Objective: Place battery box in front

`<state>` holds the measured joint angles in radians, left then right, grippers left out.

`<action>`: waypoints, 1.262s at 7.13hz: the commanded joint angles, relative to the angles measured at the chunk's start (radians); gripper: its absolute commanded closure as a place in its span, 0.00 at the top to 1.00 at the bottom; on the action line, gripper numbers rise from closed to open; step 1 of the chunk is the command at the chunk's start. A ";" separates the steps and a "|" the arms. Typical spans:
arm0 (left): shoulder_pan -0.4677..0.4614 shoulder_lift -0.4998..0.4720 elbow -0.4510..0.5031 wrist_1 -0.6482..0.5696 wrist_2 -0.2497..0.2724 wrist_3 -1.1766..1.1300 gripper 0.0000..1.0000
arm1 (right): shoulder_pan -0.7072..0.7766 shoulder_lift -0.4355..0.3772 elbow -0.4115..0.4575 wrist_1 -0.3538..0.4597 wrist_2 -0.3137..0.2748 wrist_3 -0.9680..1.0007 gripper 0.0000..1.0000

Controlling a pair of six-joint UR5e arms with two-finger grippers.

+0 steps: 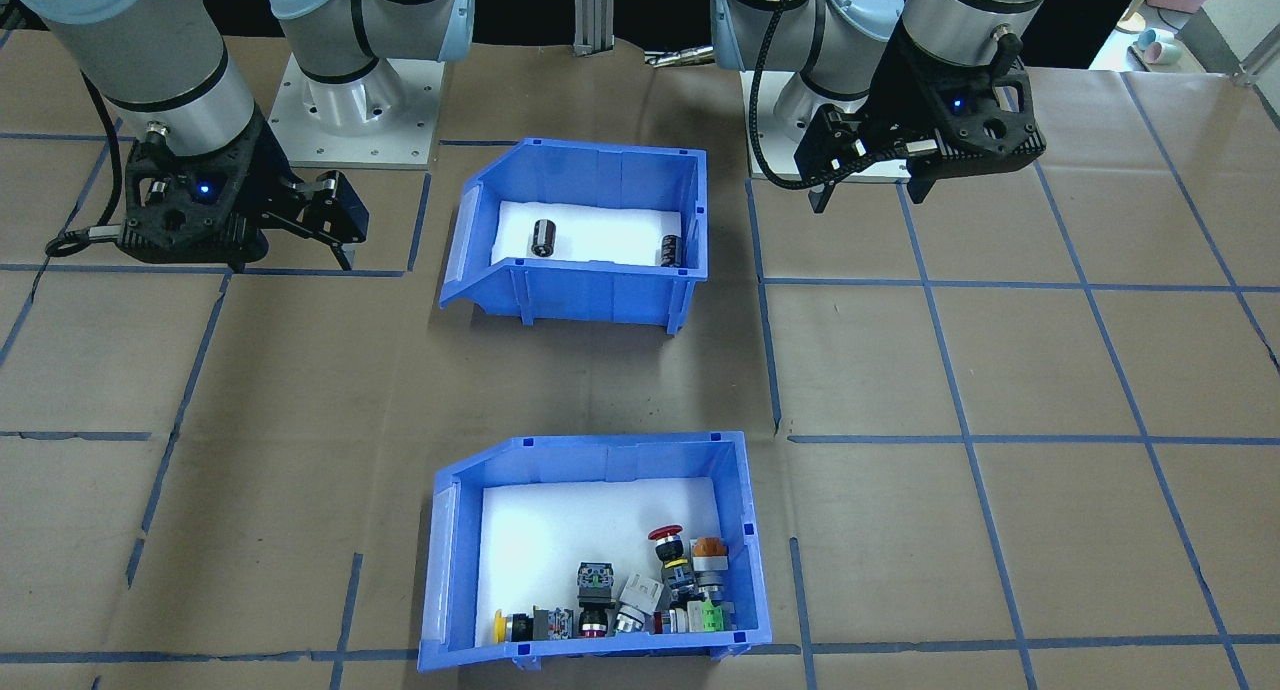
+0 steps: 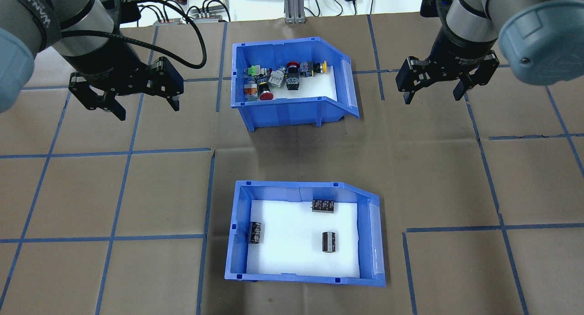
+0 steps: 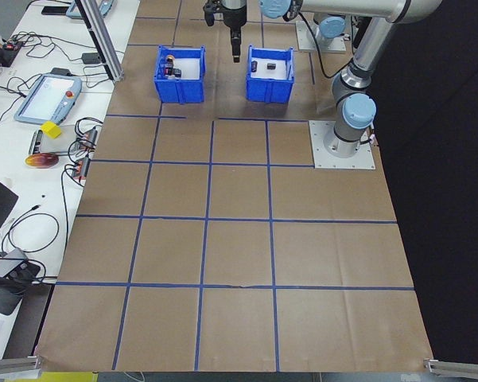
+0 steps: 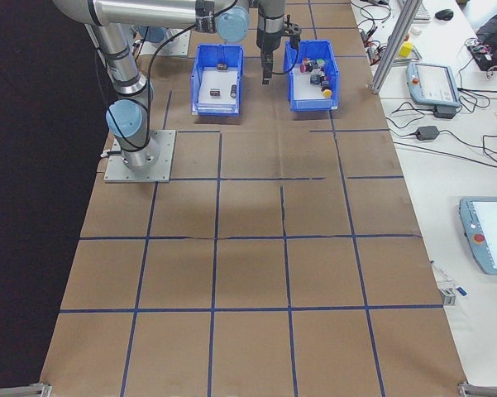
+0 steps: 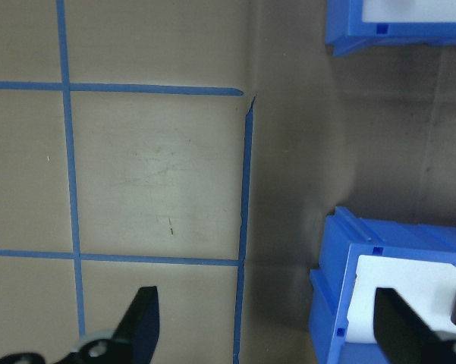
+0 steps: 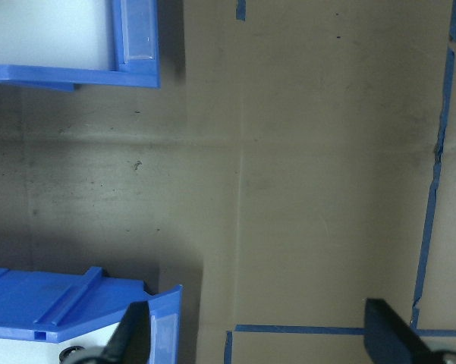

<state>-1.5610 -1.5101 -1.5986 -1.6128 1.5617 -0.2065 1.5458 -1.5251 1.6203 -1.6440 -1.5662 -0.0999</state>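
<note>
Looking down from behind, we see the battery box point(image 2: 305, 278), a blue bin with a white liner and three dark cells point(image 2: 329, 241) lying apart, its sloped end toward our right. It sits on the near half of the table point(image 2: 137, 191), well apart from the button bin point(image 2: 292, 112) farther out. Bare paper surrounds it. Our left gripper point(image 2: 143, 98) and right gripper point(image 2: 435, 89) hover spread wide, holding nothing, beside the button bin.

Battery box point(image 2: 305, 235) is set on the worktop point(image 2: 137, 191) nearer the robot; push-button bin point(image 2: 292, 80) lies beyond it. Three cells point(image 2: 329, 241) are spread apart inside the box.
</note>
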 commanded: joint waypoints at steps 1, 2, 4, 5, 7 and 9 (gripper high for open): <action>-0.002 0.028 -0.030 0.001 -0.003 -0.279 0.99 | 0.002 0.055 -0.039 -0.005 0.012 -0.156 1.00; -0.008 0.051 -0.064 0.005 -0.002 -0.438 0.99 | 0.007 0.103 -0.062 -0.007 0.015 -0.288 1.00; -0.014 0.129 -0.160 -0.005 -0.009 -0.790 0.99 | 0.051 0.195 -0.158 -0.025 0.015 -0.561 1.00; -0.033 0.145 -0.249 0.014 -0.015 -1.002 0.98 | 0.098 0.245 -0.196 -0.026 0.014 -0.654 1.00; -0.141 0.156 -0.316 0.108 -0.015 -1.193 0.98 | 0.176 0.318 -0.266 -0.026 0.008 -0.846 1.00; -0.328 0.192 -0.343 0.106 -0.012 -1.459 0.98 | 0.261 0.361 -0.303 -0.026 0.008 -1.045 1.00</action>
<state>-1.7880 -1.3408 -1.9196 -1.5121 1.5496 -1.4994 1.7534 -1.1885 1.3384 -1.6696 -1.5566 -1.0416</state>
